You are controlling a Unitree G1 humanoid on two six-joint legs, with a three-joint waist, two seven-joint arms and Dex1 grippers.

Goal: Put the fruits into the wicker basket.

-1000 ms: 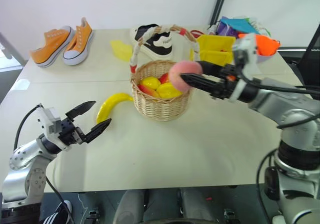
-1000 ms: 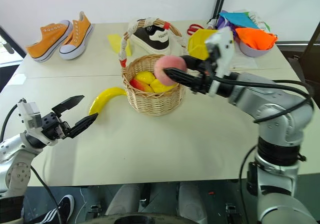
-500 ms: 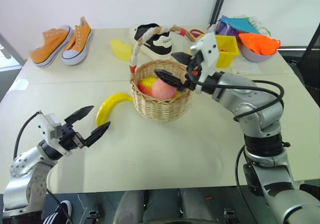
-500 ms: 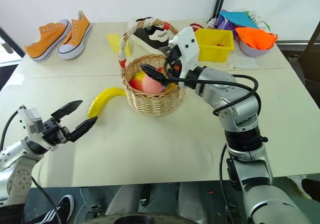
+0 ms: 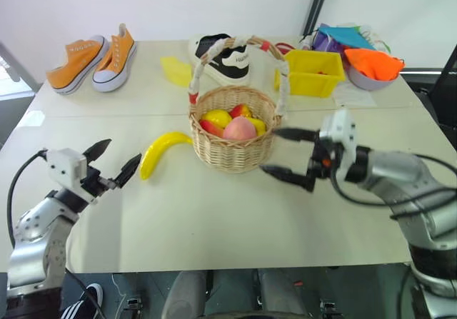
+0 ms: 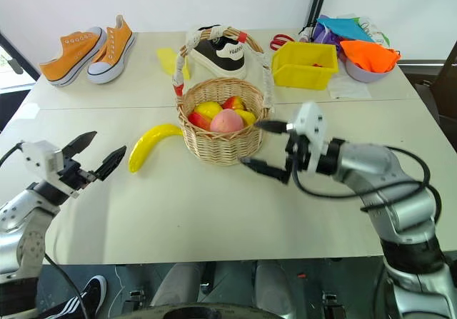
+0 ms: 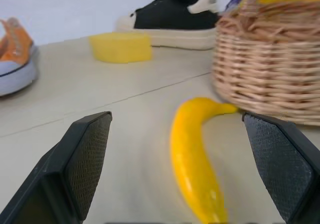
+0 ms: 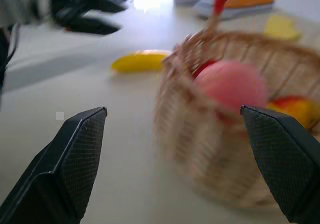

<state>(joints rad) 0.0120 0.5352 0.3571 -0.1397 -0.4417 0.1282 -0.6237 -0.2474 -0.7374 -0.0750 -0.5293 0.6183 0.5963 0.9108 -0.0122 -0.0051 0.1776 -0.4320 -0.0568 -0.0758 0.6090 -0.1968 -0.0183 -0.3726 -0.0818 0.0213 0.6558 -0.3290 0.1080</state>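
The wicker basket (image 5: 233, 137) sits mid-table, round and tan, its tall arched handle wrapped in white with red bands. Inside, the pink peach (image 5: 240, 128) lies on top among yellow-and-red fruits (image 5: 216, 118). The banana (image 5: 159, 153), long, curved and bright yellow, lies flat on the table just beside the basket on the robot's left, one tip nearly at the weave.

The right gripper (image 5: 284, 153) hangs just off the basket's near right side, fingers spread wide and holding nothing. The left gripper (image 5: 113, 160) hovers near the banana on its far side from the basket, fingers also wide apart and empty, pointing at the fruit.

Bare tabletop (image 5: 214, 219) lies open in front of the basket to the near edge. Behind the basket stand a black-and-white shoe (image 5: 228, 58), a thick pale yellow block (image 5: 173, 70) and a yellow bin (image 5: 313, 72); orange sneakers (image 5: 91, 57) sit well off to the far left. The writing on the black shoe is too small to read.
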